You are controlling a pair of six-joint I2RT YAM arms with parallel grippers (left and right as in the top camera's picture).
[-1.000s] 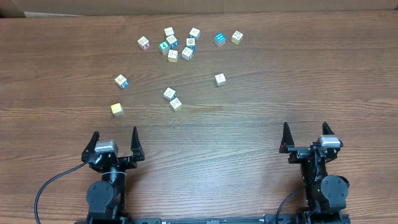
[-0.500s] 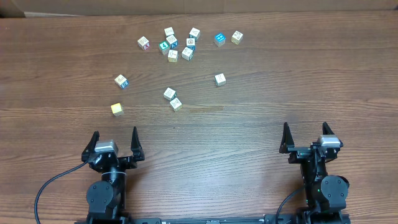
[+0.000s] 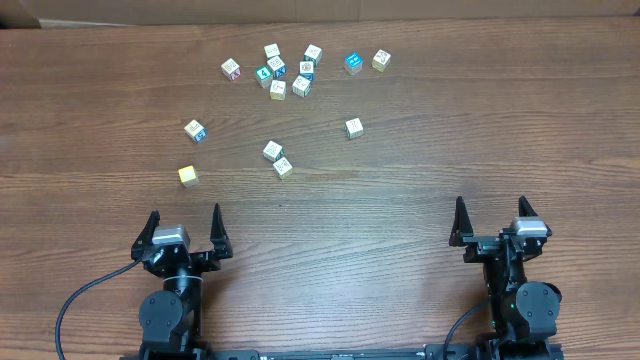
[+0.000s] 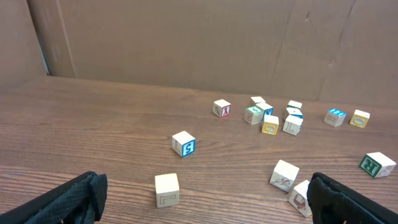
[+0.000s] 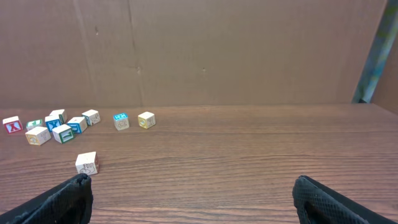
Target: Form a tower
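The tower is out of view; only single picture cubes lie loose on the wooden table. A cluster of several cubes [image 3: 285, 70] sits at the far middle. Nearer lie a plain yellowish cube [image 3: 188, 175] [image 4: 166, 189], a cube with a blue print [image 3: 195, 130] [image 4: 183, 144], a touching pair [image 3: 278, 159] [image 4: 285, 175] and a lone cube [image 3: 353, 128] [image 5: 87, 162]. My left gripper [image 3: 184, 212] [image 4: 205, 190] stands open at the near left, just short of the yellowish cube. My right gripper [image 3: 490, 201] [image 5: 193, 186] stands open at the near right, holding nothing.
A brown cardboard wall [image 4: 186, 37] closes the far side of the table. A blue cube [image 3: 353, 63] and a cream cube [image 3: 381, 60] sit right of the cluster. Bare wood [image 3: 480, 130] lies in front of the right gripper.
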